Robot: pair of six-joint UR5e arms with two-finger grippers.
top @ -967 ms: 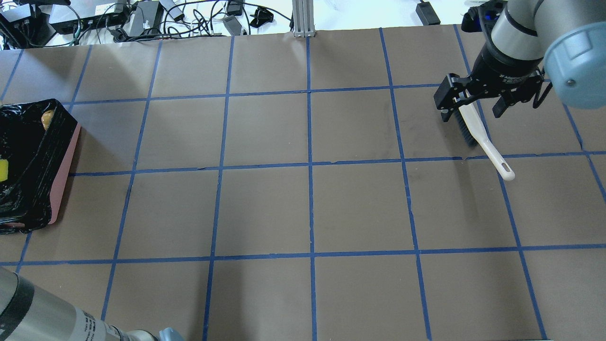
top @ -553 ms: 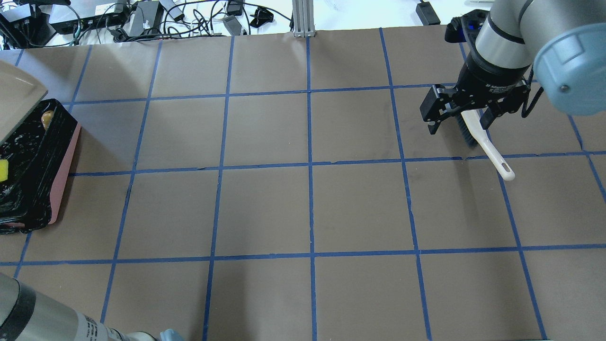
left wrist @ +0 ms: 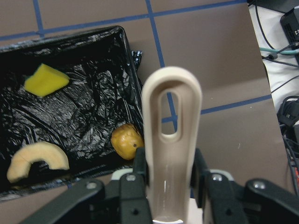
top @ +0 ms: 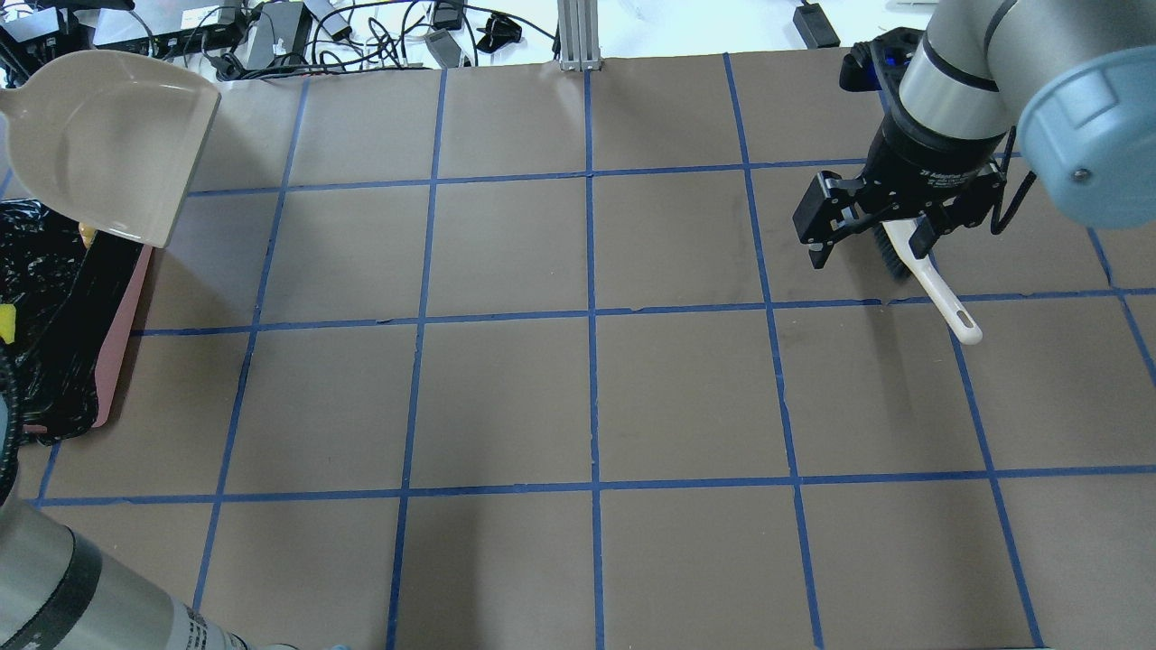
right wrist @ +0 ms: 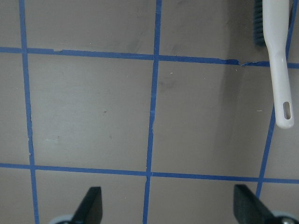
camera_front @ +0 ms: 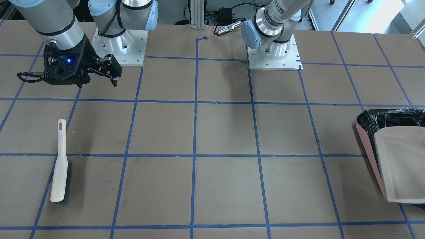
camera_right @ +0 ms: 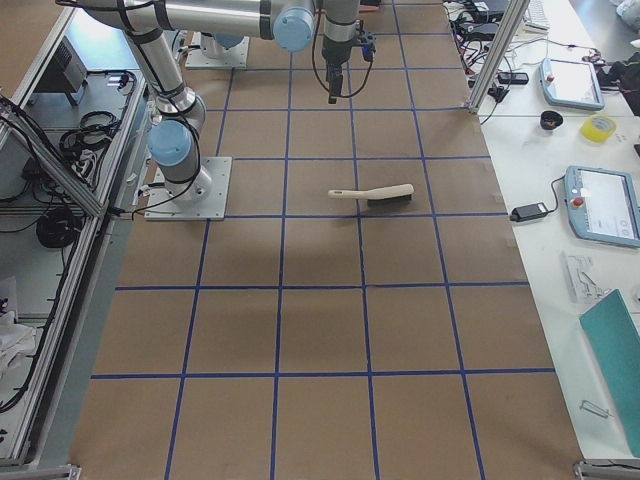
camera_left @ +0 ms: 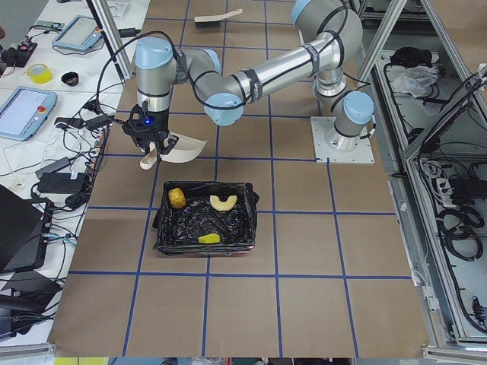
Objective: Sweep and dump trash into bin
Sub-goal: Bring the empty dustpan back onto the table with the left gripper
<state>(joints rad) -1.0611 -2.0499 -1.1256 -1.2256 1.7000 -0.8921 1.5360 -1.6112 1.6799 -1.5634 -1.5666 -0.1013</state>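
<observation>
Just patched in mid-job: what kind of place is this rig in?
Most likely a robotics lab workcell: a table gridded with blue tape, teach pendants on a side bench, and loose cables and power bricks along the table's edge.

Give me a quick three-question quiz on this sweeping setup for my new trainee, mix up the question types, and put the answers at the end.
1. True or false: all three trash pieces lie inside the bin.
2. Pick one. What is the left gripper holding? A: a trash piece. B: the dustpan, by its handle. C: nothing.
3. Fill in the blank: the brush lies on the table, and the right gripper holds nothing, its jaws ____.

Key: 1 true; 2 B; 3 open.
</observation>
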